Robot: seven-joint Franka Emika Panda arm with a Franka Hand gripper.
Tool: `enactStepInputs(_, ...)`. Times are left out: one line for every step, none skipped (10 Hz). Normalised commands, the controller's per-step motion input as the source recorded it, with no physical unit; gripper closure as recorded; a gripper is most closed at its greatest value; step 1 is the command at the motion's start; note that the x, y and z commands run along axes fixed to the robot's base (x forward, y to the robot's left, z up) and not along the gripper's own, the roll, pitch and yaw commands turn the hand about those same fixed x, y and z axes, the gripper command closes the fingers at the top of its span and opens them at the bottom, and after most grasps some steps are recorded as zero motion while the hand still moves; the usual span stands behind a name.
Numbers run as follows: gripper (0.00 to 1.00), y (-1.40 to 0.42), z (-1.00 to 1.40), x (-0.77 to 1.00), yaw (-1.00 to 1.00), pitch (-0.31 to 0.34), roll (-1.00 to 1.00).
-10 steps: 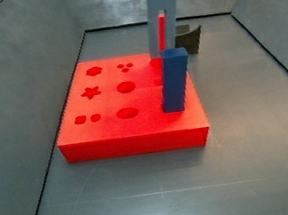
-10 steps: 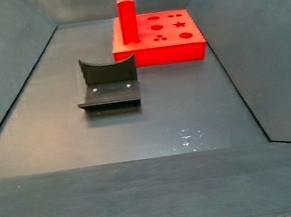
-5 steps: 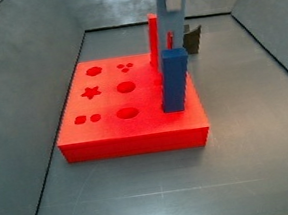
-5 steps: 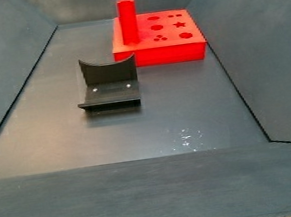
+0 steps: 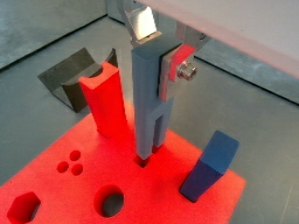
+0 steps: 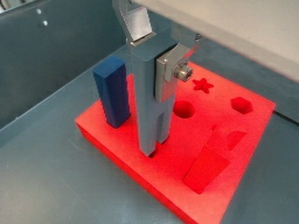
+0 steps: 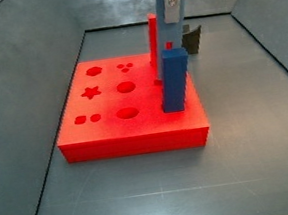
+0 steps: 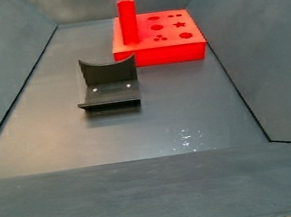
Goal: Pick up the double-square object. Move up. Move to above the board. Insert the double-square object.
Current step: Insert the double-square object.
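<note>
Beside the tall red plastic upright block (image 5: 107, 105) on the bright-red flat board (image 5: 163, 197), gripper (image 5: 142, 159) clenched, holding the tall grey block. Block, probably the double-square object, looks rigid, light, slick: pinch its flat sides near the top.

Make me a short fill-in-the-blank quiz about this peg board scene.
1. The board with shaped holes is coloured ___.
2. Two blocks stand upright on it: a red block and a ___ one.
3. The hand, shut on the tall grey double-square object, hangs above the ___.
4. The fixture stands on the ___, beside the board.

Missing words: red; blue; board; floor.
</note>
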Motion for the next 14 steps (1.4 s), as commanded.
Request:
enactStepInputs(1.00,0.00,-0.21,0.00,0.67,-0.033,0.00)
enactStepInputs(1.00,0.01,-0.22,-0.05,0.73,-0.034,0.00)
enactStepInputs(1.00,0.00,-0.09,-0.35,0.33,-0.077,-0.08)
enactStepInputs(1.00,0.02,-0.05,-0.35,0.09,-0.074,-0.08)
enactStepInputs(1.00,0.05,-0.11,-0.22,0.00,-0.026,-0.04)
enactStepInputs(1.00,0.05,-0.17,-0.07,-0.06,0.000,-0.02)
enactStepInputs(1.00,0.00,-0.29,0.00,-0.13,0.000,-0.06)
enactStepInputs(1.00,0.00,-0.45,0.00,-0.16,0.000,-0.09)
enactStepInputs(1.00,0.00,-0.53,0.00,-0.17,0.000,-0.10)
enactStepInputs(1.00,0.00,-0.52,0.06,-0.19,0.000,-0.12)
enactStepInputs(1.00,0.00,-0.49,0.11,-0.18,0.000,-0.11)
enactStepInputs(1.00,0.00,-0.25,0.05,-0.15,-0.007,-0.14)
enactStepInputs(1.00,0.00,-0.02,0.00,0.00,0.000,0.02)
enactStepInputs(1.00,0.00,0.00,0.00,0.00,0.000,0.00)
